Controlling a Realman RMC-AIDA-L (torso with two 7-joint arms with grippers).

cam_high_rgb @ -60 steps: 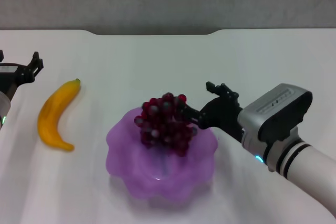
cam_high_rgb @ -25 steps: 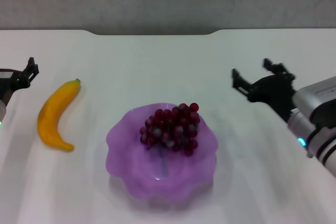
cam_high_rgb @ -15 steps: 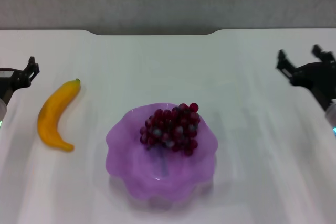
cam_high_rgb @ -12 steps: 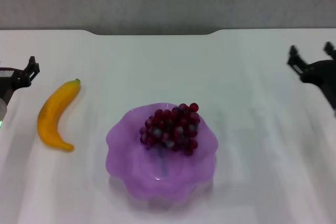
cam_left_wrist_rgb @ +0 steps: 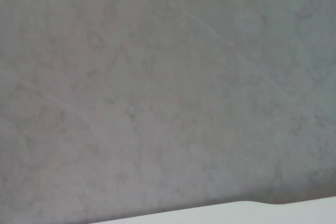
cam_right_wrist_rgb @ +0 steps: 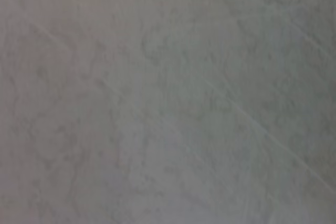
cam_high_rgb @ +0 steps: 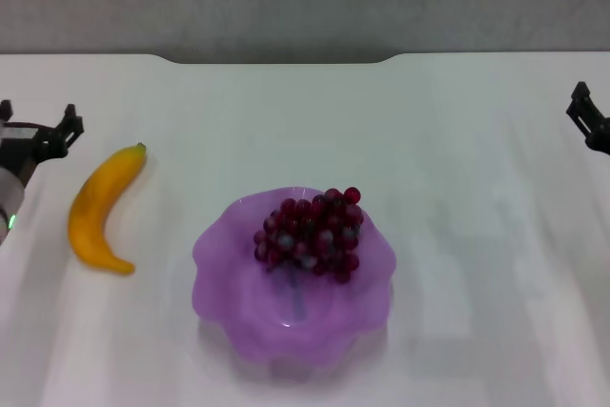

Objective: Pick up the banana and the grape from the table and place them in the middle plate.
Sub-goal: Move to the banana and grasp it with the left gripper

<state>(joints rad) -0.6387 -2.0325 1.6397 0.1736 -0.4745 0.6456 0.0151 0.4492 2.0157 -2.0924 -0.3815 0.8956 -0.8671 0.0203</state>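
Observation:
The grape [cam_high_rgb: 310, 235] bunch lies inside the translucent purple middle plate [cam_high_rgb: 221, 285], toward its far side, free of any gripper. The yellow-orange banana [cam_high_rgb: 99, 207] lies on the white table [cam_high_rgb: 457, 197] to the left of the plate, stem tip pointing away from me. My left gripper [cam_high_rgb: 38, 121] is open and empty at the left edge, just left of the banana's stem end and apart from it. My right gripper [cam_high_rgb: 591, 119] is at the far right edge, open and empty, partly cut off. The right wrist view shows only grey wall.
The table's far edge with its rounded notch [cam_high_rgb: 281, 60] runs along the back, with a grey wall behind. A strip of the table [cam_left_wrist_rgb: 273, 208] shows in the left wrist view. Bare tabletop lies between the plate and my right gripper.
My right gripper let go of the grape in the plate and drew back to the right edge. My left gripper has come down slightly near the banana.

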